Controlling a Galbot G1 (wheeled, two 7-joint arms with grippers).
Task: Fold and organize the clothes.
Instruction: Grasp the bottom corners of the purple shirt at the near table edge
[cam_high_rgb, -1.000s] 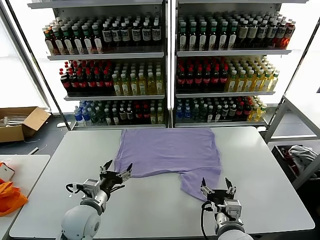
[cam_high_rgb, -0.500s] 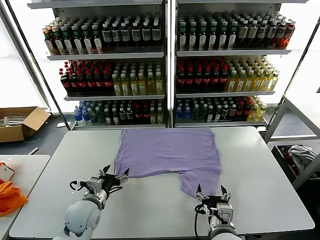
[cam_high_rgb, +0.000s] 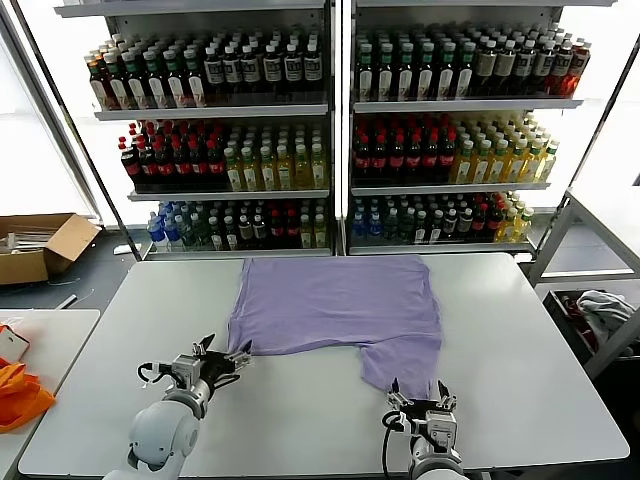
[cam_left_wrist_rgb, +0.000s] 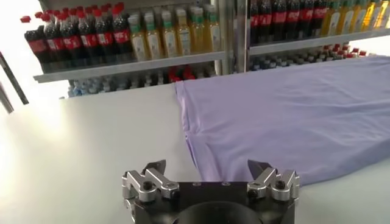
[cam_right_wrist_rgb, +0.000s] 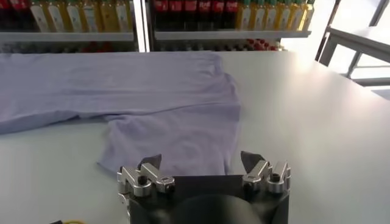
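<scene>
One lavender piece of the clothes (cam_high_rgb: 335, 308) lies spread flat on the white table (cam_high_rgb: 520, 340), with a flap hanging toward the near right. My left gripper (cam_high_rgb: 228, 354) is open at the garment's near left corner, the hem (cam_left_wrist_rgb: 201, 155) just ahead of its jaws. My right gripper (cam_high_rgb: 419, 389) is open at the near end of the right flap (cam_right_wrist_rgb: 177, 137); the cloth edge lies between and just ahead of its fingertips. In the wrist views the left gripper (cam_left_wrist_rgb: 207, 167) and the right gripper (cam_right_wrist_rgb: 201, 161) hold nothing.
Shelves of bottles (cam_high_rgb: 330, 130) stand behind the table. A cardboard box (cam_high_rgb: 40, 245) sits on the floor at the left, and an orange thing (cam_high_rgb: 20, 392) lies on a side table. A metal frame (cam_high_rgb: 590, 225) and a bin with cloth (cam_high_rgb: 600, 305) are at the right.
Both grippers have come lower and nearer to the table's front edge; the right one has also shifted left, under the flap's end. The shirt has not moved.
</scene>
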